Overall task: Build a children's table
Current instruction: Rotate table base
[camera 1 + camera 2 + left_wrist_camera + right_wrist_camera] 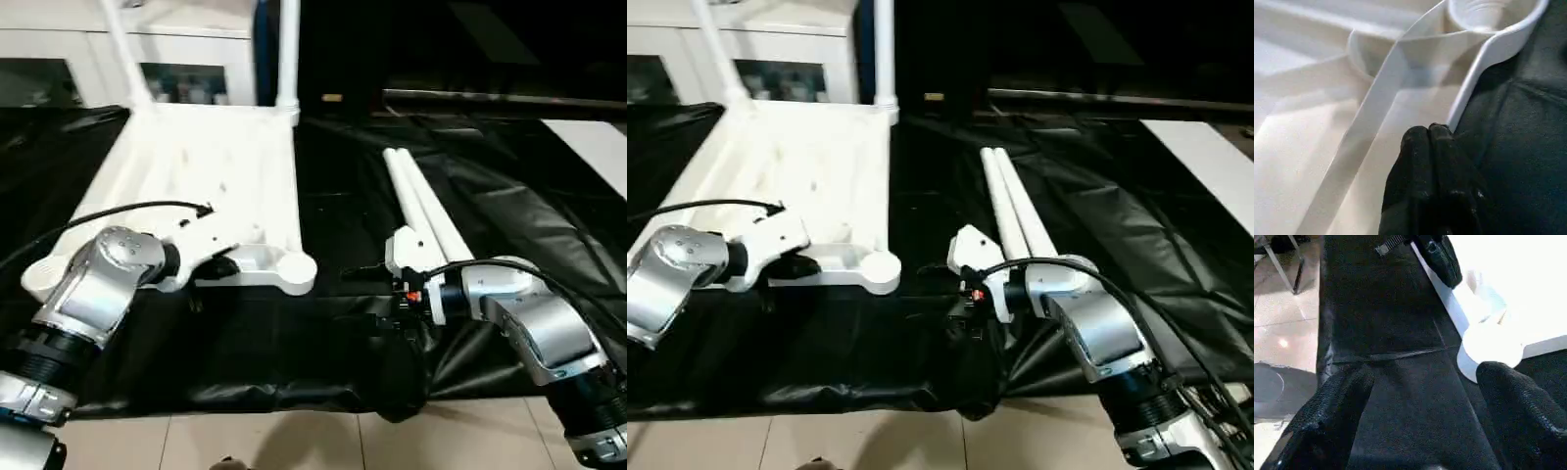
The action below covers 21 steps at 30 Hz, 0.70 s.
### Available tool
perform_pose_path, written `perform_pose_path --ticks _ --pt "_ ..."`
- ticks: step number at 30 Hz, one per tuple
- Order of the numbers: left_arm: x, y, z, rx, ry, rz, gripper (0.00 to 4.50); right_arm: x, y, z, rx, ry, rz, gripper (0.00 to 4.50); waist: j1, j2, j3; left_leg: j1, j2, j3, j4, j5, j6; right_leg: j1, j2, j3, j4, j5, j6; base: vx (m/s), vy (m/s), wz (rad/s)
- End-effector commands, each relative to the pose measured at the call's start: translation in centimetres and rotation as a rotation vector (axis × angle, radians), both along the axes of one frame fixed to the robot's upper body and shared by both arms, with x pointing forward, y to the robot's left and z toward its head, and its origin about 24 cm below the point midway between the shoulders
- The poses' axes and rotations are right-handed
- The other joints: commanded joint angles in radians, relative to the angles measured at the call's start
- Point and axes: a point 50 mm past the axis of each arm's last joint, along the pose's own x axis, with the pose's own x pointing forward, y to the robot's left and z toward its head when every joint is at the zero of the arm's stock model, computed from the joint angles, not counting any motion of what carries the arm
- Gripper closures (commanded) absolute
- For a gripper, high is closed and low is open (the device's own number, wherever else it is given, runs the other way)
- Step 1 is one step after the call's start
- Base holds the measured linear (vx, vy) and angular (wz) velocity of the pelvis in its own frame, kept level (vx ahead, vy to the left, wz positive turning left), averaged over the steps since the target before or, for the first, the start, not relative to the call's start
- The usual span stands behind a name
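The children's table top (196, 166) lies underside up on black cloth. One leg (289, 49) stands upright in its far right corner socket, and another leg (122, 44) leans at the far left corner. Two more legs (426, 206) lie side by side on the cloth to the right. My left gripper (220, 262) is shut, and its black fingertips (1427, 142) rest against the top's near rim with nothing between them. My right gripper (1425, 421) stands wide open over the cloth, a little right of the near right corner socket (1491, 345).
Black cloth (323, 362) covers the work surface, and its front edge meets a tiled floor (294, 441). A white cabinet (59, 59) stands behind. A white panel (598, 147) lies at the far right. Black cables run along both forearms.
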Motion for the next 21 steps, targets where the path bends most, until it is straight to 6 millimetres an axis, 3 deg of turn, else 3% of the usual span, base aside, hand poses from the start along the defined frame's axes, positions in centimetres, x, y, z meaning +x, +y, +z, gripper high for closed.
perform_pose_path --ticks 1,3,6,9,12,13,15,16,17,18,19,21 --pt "-0.6 -0.9 -0.9 -0.045 0.089 0.011 4.48 0.0 -0.4 0.1 -0.012 -0.017 -0.014 0.67 0.002 0.014 -0.059 0.009 0.029 -0.013 -0.070 -0.280 -0.023 0.036 -0.079 0.054 -0.094 -0.249 -0.179 0.000 0.000 0.00" --pt "-0.7 -1.6 -0.9 -0.056 0.083 -0.002 4.48 0.1 -0.6 0.0 -0.014 -0.019 -0.019 0.67 0.004 0.005 -0.058 0.007 0.029 -0.013 -0.070 -0.273 -0.017 0.037 -0.080 0.054 -0.096 -0.265 -0.174 0.000 0.000 0.00" --pt "-0.7 -2.3 -0.8 -0.046 0.031 -0.054 4.48 0.1 -0.8 0.0 -0.015 -0.020 -0.023 0.67 0.013 0.008 -0.059 0.005 0.030 -0.013 -0.069 -0.256 -0.007 0.035 -0.083 0.055 -0.098 -0.274 -0.164 0.000 0.000 0.00" --pt "-1.4 -3.4 1.1 -0.193 -0.057 -0.191 4.28 1.0 -0.7 0.4 0.003 -0.061 -0.058 0.67 0.016 0.003 -0.064 0.000 0.031 -0.013 -0.068 -0.222 -0.005 0.039 -0.086 0.054 -0.090 -0.211 -0.174 0.000 0.000 0.00" --pt "-1.7 -2.9 1.8 -0.199 -0.047 -0.192 4.06 1.9 -0.5 0.8 0.023 -0.081 -0.121 0.67 0.013 0.005 -0.065 -0.002 0.029 -0.010 -0.067 -0.197 -0.007 0.037 -0.079 0.052 -0.082 -0.158 -0.195 0.000 0.000 0.00" --pt "-1.9 -2.2 2.7 -0.207 -0.042 -0.177 4.02 3.6 -0.4 1.2 0.019 -0.138 -0.267 0.67 0.009 0.005 -0.063 -0.002 0.028 -0.009 -0.068 -0.188 -0.015 0.035 -0.079 0.053 -0.079 -0.158 -0.193 0.000 0.000 0.00" --pt "-1.9 -1.9 3.1 -0.216 -0.057 -0.165 3.76 4.7 -0.5 1.3 0.011 -0.154 -0.372 0.67 0.003 0.005 -0.060 0.000 0.024 -0.008 -0.068 -0.204 -0.031 0.032 -0.078 0.052 -0.084 -0.208 -0.186 0.000 0.000 0.00" --pt "-1.8 -1.7 3.5 -0.236 -0.069 -0.152 3.64 5.7 -0.7 1.4 0.003 -0.148 -0.469 0.40 0.001 0.014 -0.058 0.003 0.024 -0.008 -0.068 -0.219 -0.041 0.031 -0.078 0.053 -0.087 -0.235 -0.178 0.000 0.000 0.00" --pt "-1.8 -1.7 3.7 -0.262 -0.084 -0.143 3.60 6.7 -1.1 1.3 -0.017 -0.140 -0.566 0.34 -0.002 0.012 -0.058 0.004 0.023 -0.007 -0.067 -0.227 -0.044 0.029 -0.076 0.054 -0.089 -0.242 -0.176 0.000 0.000 0.00" --pt "-1.6 -1.8 3.9 -0.290 -0.101 -0.131 3.50 7.5 -1.6 1.1 -0.044 -0.120 -0.645 0.34 -0.009 0.027 -0.059 0.009 0.022 -0.008 -0.067 -0.246 -0.062 0.024 -0.072 0.053 -0.088 -0.242 -0.186 0.000 0.000 0.00" --pt "-1.4 -2.4 4.0 -0.337 -0.121 -0.119 3.37 8.8 -2.6 0.7 -0.083 -0.085 -0.793 0.28 -0.011 0.019 -0.061 0.012 0.022 -0.007 -0.065 -0.256 -0.071 0.026 -0.071 0.052 -0.086 -0.230 -0.196 0.000 0.000 0.00" --pt "-1.3 -2.8 3.9 -0.353 -0.121 -0.115 3.27 9.2 -3.0 0.5 -0.094 -0.061 -0.851 0.14 -0.005 0.018 -0.061 0.015 0.021 -0.001 -0.061 -0.253 -0.070 0.023 -0.070 0.056 -0.087 -0.204 -0.201 0.000 0.000 0.00"
